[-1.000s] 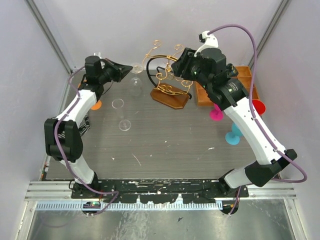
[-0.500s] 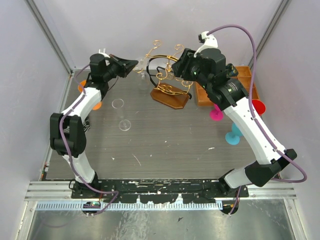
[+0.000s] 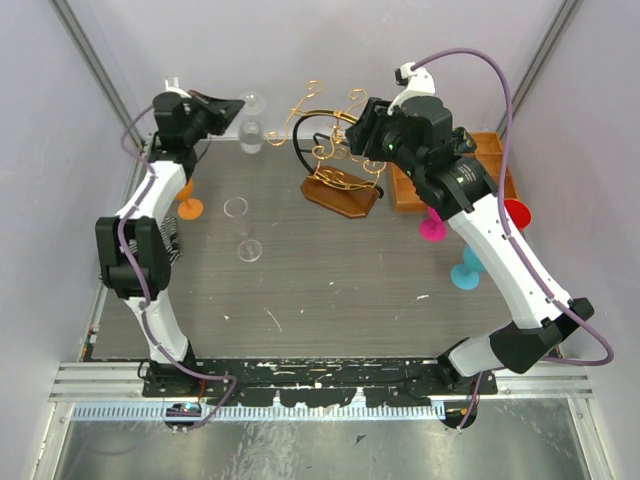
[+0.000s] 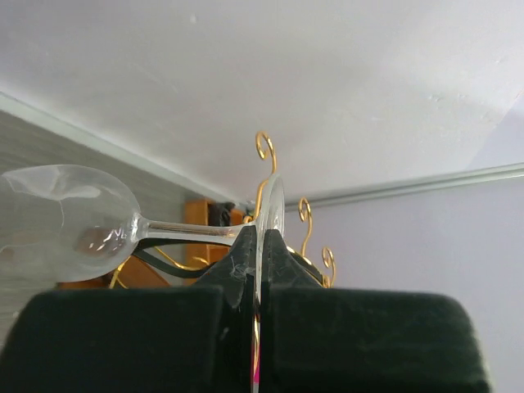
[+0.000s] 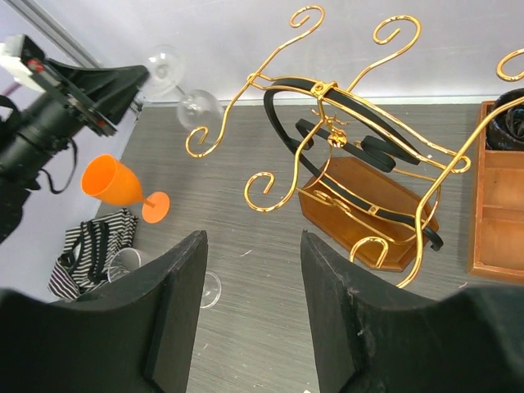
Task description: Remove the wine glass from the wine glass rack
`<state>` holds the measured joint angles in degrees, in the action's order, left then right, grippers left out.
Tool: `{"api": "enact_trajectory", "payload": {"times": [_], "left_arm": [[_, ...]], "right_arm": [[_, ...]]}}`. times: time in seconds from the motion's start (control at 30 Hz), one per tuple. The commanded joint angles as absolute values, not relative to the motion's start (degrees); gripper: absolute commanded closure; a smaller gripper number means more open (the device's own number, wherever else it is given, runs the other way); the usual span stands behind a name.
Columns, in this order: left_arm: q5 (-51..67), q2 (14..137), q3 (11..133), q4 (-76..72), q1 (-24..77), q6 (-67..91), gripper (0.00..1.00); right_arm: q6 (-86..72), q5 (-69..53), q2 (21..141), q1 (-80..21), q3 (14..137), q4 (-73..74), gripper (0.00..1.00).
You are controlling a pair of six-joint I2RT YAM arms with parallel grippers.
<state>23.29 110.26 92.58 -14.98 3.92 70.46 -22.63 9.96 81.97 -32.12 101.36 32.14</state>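
Nearest me, at the bottom of the top view, both arm bases sit at the table edge. Further up, left of centre, one clear glass stands on the table, untouched, with an orange goblet near the left wall.

In the middle of the frame the right gripper hangs just beside the wine glass rack. Its wrist view shows the fingers spread with nothing between them, the gold scrolls ahead and the brown base below. I see no glass on any arm of the rack that I can make out.

Farthest off, in the upper left of the top view, the left gripper is clenched on the wine glass. Its wrist view shows the jaws pinched onto the round foot, seen edge-on, with the stem running left to the bowl. From the right wrist the glass sits left of the outermost scroll with open space between them, held off the table near the back wall.

My read is that the lift-off is done and the glass is clear of the rack. All that may be left is carrying it away and setting it down, if that is wanted.
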Motion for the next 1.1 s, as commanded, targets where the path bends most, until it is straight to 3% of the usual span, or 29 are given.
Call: {"api": "enact_trajectory", "payload": {"times": [0.0,0.13,0.4,0.57,0.67,0.77,1.07], "left_arm": [[25.33,100.03,95.32,-17.79,2.29,59.42,1.00],[32.25,91.86,90.70,-26.96,2.21,55.58,1.00],[49.06,79.08,83.06,-39.07,1.93,55.84,1.00],[57.55,70.96,81.02,-39.18,1.93,55.82,1.00],[60.79,68.24,79.78,-38.52,2.02,54.66,1.00],[63.18,67.82,79.31,-39.41,2.02,54.72,1.00],[64.86,71.36,78.97,-50.97,2.11,63.87,1.00]], "right_arm": [[-22.35,8.41,80.88,-31.84,104.25,31.20,0.45],[-32.16,1.59,81.87,-29.32,105.17,32.27,0.43],[-58.42,-29.14,87.54,-20.73,106.36,27.54,0.16],[-89.65,-43.64,88.98,-19.10,94.16,-3.52,0.01],[-108.34,-44.15,91.18,-19.76,88.28,-22.13,0.00],[-119.22,-42.40,94.71,-21.75,88.40,-30.77,0.00],[-131.37,-35.42,105.19,-28.20,99.32,-37.93,0.00]]}}
